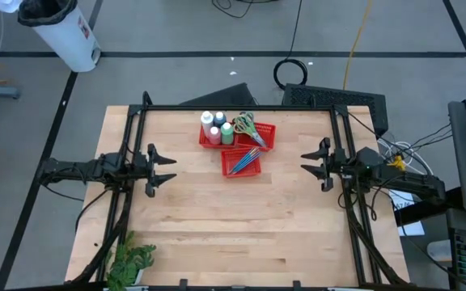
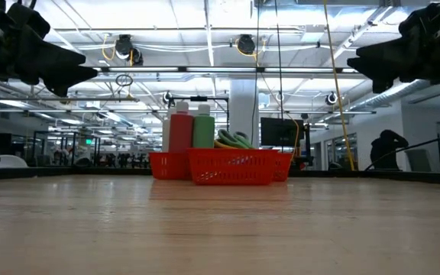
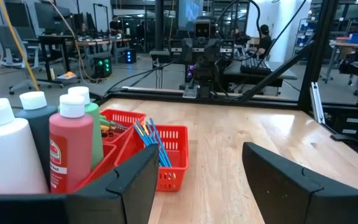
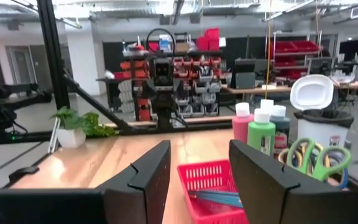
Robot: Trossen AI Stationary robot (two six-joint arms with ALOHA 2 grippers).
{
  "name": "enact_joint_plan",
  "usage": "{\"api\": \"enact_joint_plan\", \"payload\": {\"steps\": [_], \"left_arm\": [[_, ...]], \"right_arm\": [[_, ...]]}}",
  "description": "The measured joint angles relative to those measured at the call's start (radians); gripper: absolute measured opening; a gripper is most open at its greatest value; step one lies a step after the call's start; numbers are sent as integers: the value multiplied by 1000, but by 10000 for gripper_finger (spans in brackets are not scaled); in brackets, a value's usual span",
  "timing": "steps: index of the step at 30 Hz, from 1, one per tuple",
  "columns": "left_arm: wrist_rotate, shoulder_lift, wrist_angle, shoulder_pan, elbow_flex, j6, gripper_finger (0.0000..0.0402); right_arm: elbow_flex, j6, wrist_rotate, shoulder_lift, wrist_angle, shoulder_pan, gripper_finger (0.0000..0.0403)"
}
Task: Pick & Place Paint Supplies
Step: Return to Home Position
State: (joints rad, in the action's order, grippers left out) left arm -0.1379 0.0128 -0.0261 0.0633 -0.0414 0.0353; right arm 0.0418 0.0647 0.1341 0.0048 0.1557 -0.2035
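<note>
Several white-capped paint bottles [image 1: 215, 125] stand upright in a red mesh basket [image 1: 204, 139] at the table's far middle. Green-handled scissors [image 1: 247, 125] lie in the basket beside it. Blue brushes [image 1: 245, 159] lie in a third basket [image 1: 225, 166] just nearer. My left gripper [image 1: 171, 168] hovers open at the table's left, pointing level toward the baskets. My right gripper [image 1: 306, 162] hovers open at the right, facing them. Both have nothing between their fingers. In the left wrist view the bottles [image 3: 70, 149] and brushes [image 3: 154, 140] show. In the right wrist view the scissors [image 4: 316, 158] show.
A green leafy plant [image 1: 132, 259] stands at the table's near left corner. Black frame rails [image 1: 241, 108] run along the far edge and both sides of the table. Bare wood lies between the baskets and the near edge. A white bin [image 1: 63, 32] stands on the floor beyond.
</note>
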Motion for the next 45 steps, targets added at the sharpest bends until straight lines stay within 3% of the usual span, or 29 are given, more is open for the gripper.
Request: {"api": "enact_joint_plan", "payload": {"steps": [45], "left_arm": [[-2,0,1,0,0,-4,239]], "right_arm": [[-2,2,-2,0,-44,0,157]]}}
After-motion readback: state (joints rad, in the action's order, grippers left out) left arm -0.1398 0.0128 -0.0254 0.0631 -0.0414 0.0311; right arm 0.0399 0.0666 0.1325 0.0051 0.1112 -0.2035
